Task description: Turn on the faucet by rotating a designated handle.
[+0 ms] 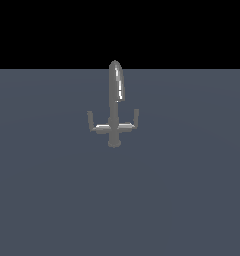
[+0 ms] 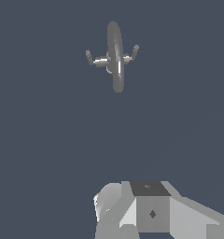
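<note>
1. The faucet [image 1: 114,102] stands in the middle of the exterior view, just above centre: grey metal, with a tall arched spout catching a bright highlight, a round base and a level crossbar.
2. The handle [image 1: 91,121] is the short upturned arm at the crossbar's end on the exterior view's left; a matching arm [image 1: 136,117] rises on the exterior view's right.
3. From the wrist camera the faucet [image 2: 115,56] sits well away from the gripper [image 2: 132,212].
4. Only the gripper's pale grey body shows; I cannot tell how its fingers stand.
5. The floor [image 1: 192,200] is flat slate blue under a black background [image 1: 42,30].
</note>
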Robot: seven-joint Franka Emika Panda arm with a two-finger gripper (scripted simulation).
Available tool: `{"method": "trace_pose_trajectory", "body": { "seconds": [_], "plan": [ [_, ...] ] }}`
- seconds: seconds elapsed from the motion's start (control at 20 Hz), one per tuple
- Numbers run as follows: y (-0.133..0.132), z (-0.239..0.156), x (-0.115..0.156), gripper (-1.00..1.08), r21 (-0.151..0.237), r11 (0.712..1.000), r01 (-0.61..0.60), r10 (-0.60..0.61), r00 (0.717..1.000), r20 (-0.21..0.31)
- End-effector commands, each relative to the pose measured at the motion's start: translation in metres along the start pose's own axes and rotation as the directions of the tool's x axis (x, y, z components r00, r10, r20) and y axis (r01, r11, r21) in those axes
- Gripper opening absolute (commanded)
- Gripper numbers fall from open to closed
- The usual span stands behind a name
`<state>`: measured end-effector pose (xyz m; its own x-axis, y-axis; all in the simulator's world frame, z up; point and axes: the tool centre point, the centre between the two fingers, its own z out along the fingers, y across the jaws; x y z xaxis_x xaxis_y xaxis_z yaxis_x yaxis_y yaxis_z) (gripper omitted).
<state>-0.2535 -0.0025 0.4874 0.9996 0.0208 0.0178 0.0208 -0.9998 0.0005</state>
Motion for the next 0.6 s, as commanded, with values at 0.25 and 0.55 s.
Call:
{"method": "trace_pose_trajectory", "body": {
  "seconds": [0.25, 0.55],
  "plan": [
    [0.009, 0.000, 0.000, -1.00, 0.001, 1.000, -0.006, 0.006, 1.000, 0.001],
    [0.018, 0.000, 0.001, -1.00, 0.000, 1.000, -0.011, 0.011, 1.000, 0.002]
  ]
}}
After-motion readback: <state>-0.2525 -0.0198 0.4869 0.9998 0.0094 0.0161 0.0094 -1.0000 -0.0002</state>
